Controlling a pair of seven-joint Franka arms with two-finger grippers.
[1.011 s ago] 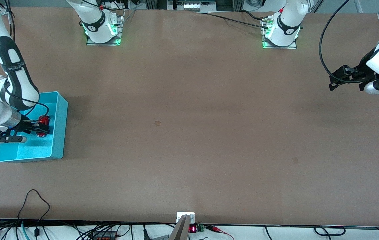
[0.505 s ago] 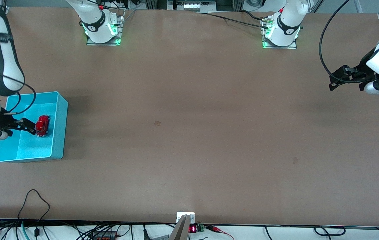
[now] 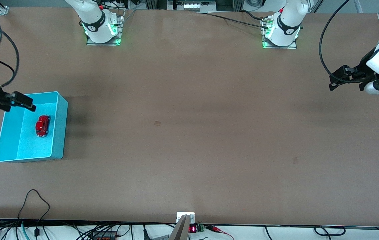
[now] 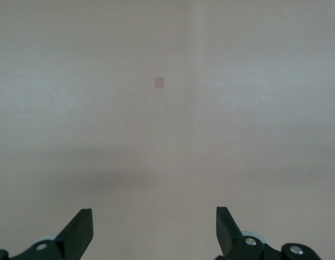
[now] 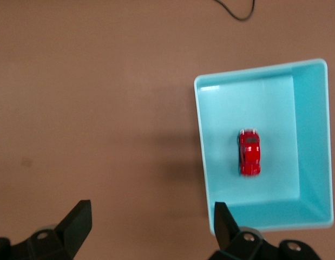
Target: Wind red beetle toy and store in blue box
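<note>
Fingers of right gripper (image 3: 26,101) spread (empty) over blue box (image 3: 61,126) rim; red beetle toy (image 3: 42,125) inside.

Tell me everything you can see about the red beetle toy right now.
The red beetle toy is a tiny glossy red car with a rounded body, pale bumpers and dark wheels. It sits upright on its wheels on the floor of the blue box, nearer the wall toward the table's middle, apparently touching no wall. No claw touches it.
</note>
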